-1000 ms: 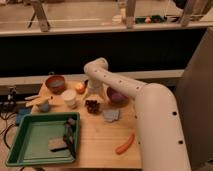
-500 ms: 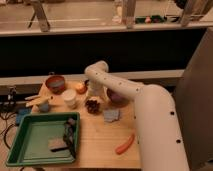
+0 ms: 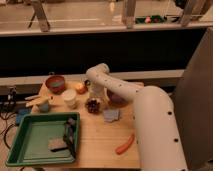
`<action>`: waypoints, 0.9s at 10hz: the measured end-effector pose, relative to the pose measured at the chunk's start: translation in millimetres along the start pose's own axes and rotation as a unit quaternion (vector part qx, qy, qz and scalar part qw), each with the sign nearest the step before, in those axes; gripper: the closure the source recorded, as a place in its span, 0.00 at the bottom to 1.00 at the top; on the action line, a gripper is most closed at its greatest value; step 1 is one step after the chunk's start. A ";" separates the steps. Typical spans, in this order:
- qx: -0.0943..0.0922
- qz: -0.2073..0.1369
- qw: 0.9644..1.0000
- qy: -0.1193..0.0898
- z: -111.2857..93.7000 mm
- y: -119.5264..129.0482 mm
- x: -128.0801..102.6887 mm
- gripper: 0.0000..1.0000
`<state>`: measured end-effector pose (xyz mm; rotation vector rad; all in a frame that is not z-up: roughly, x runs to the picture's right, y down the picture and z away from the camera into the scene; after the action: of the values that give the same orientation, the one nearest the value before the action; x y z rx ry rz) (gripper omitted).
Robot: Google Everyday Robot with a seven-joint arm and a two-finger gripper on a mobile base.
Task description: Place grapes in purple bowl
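Grapes [image 3: 93, 105] sit as a dark bumpy cluster on the wooden table [image 3: 97, 142], near its middle, directly under the gripper [image 3: 96, 96]. Whether the gripper is closed around them or merely over them cannot be told. The purple bowl [image 3: 116, 98] lies just to the right of the grapes, mostly hidden behind the white arm [image 3: 145, 115] that sweeps across it.

A white cup [image 3: 69, 98] stands just left of the grapes, with an orange fruit [image 3: 81, 88] behind it and a reddish-orange bowl [image 3: 55, 83] further back left. A grey-blue cloth [image 3: 112, 115] lies just in front of the grapes toward the right, and a carrot [image 3: 125, 144] rests near the front edge. A green tray [image 3: 41, 139] fills the front left corner, holding a sponge [image 3: 57, 144] and a dark upright object. A yellow item in a small blue cup [image 3: 41, 103] sits at the left edge.

Compared with half a second ago, the arm is lower, while the grapes and everything around them are in much the same places.

Bare wood shows in front of the grapes, between the tray and the carrot. The back of the table ends at a ledge below a dark wall.
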<state>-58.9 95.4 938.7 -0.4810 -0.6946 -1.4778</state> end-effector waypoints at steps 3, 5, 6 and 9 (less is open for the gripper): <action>0.000 -0.005 1.000 -0.004 6.6 1.1 1.0 0.27; -0.001 -0.010 1.000 -0.008 8.6 0.4 -0.3 0.47; -0.004 -0.011 1.000 -0.007 8.9 3.4 0.3 0.57; -0.001 -0.020 1.000 -0.009 4.2 2.9 -2.8 0.96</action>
<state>-56.5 100.4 940.2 -0.4850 -0.7215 -1.5127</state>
